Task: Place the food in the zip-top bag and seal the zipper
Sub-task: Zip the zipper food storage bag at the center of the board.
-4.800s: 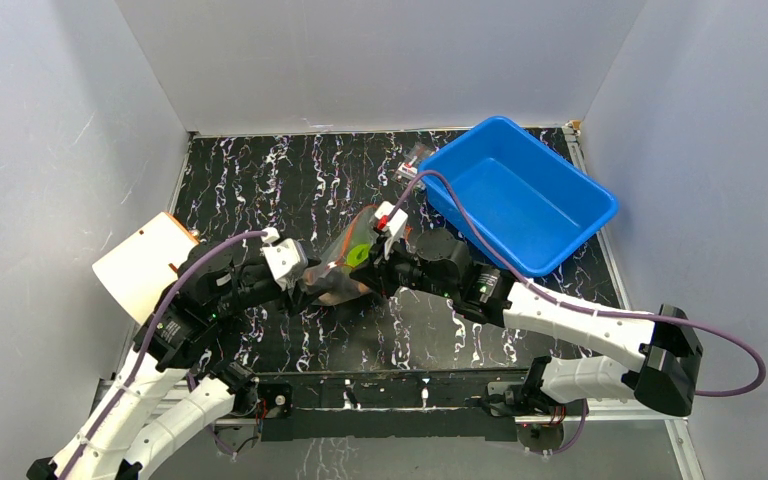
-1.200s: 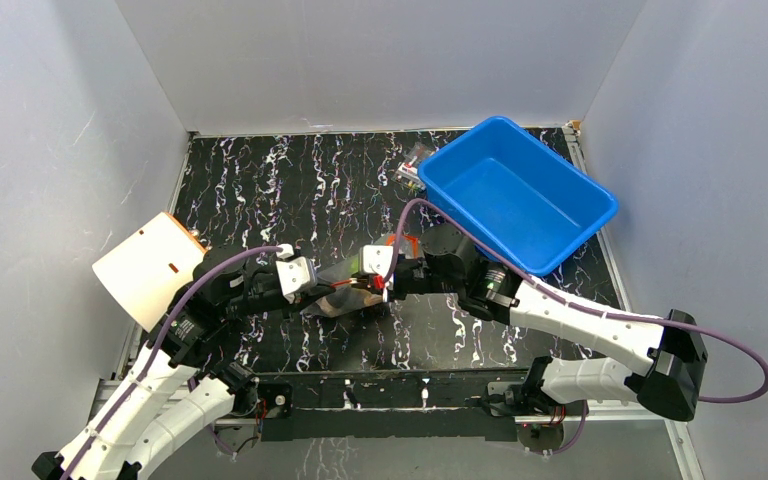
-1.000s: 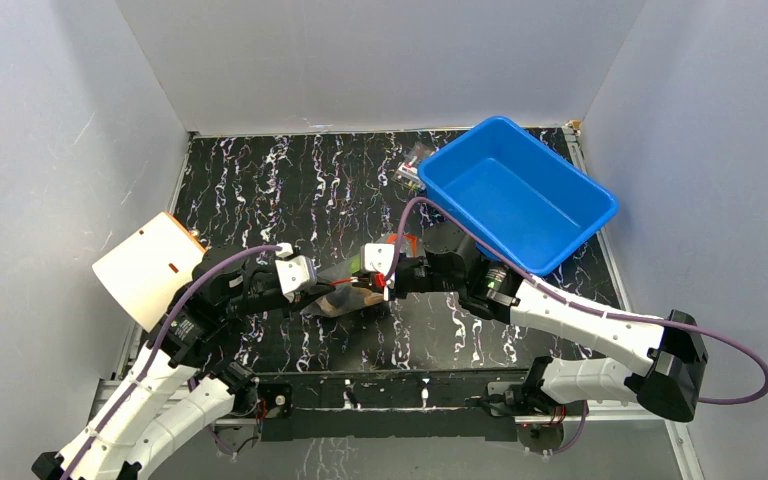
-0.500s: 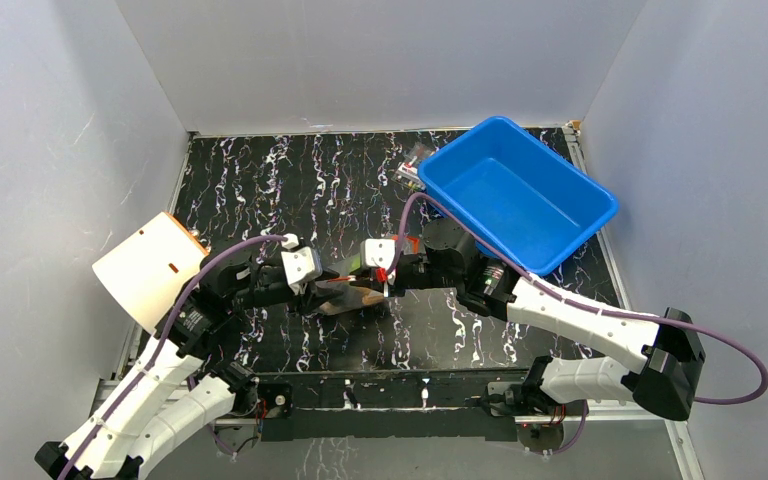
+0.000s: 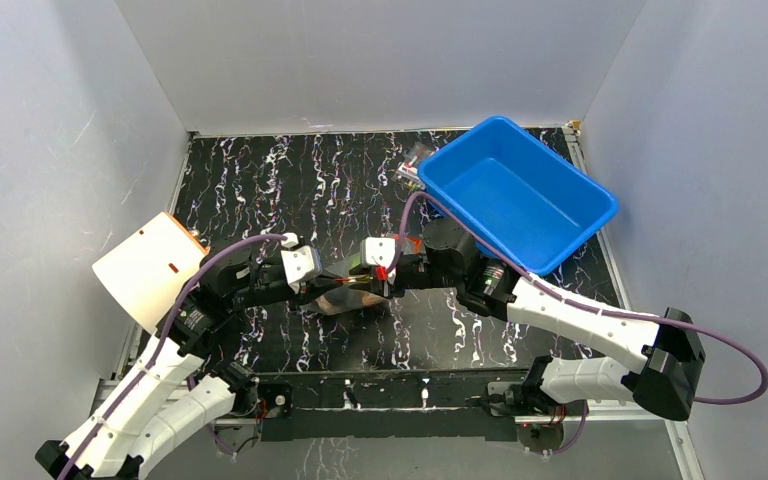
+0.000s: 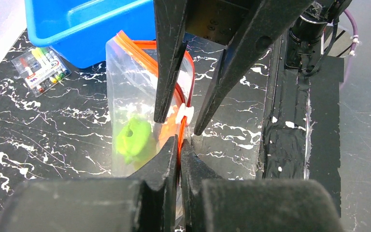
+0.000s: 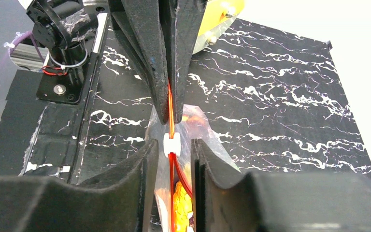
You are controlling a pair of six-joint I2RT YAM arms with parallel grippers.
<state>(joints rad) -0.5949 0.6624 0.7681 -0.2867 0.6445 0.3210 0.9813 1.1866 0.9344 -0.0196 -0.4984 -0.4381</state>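
The clear crinkly zip-top bag (image 6: 130,96), with green toy food (image 6: 134,137) inside, is being held near the middle of the surface's near edge. The left hand (image 6: 179,145) is clenching again on the red-orange zipper (image 6: 179,135), while the right hand (image 7: 175,145) is loosening around the white slider (image 6: 185,113), so sealing seems underway. A blue plastic tub (image 5: 515,195) is sitting at the far right corner of the black white-veined surface (image 5: 260,180), with grey walls (image 5: 380,60) enclosing it.

Blue plastic tub (image 5: 520,192) sits at the far right corner of the black marbled tabletop (image 5: 290,180), little clear packet of coloured markers (image 6: 41,70) lying just beside its left corner. White orange-edged block thing (image 5: 145,265) over at the left edge.
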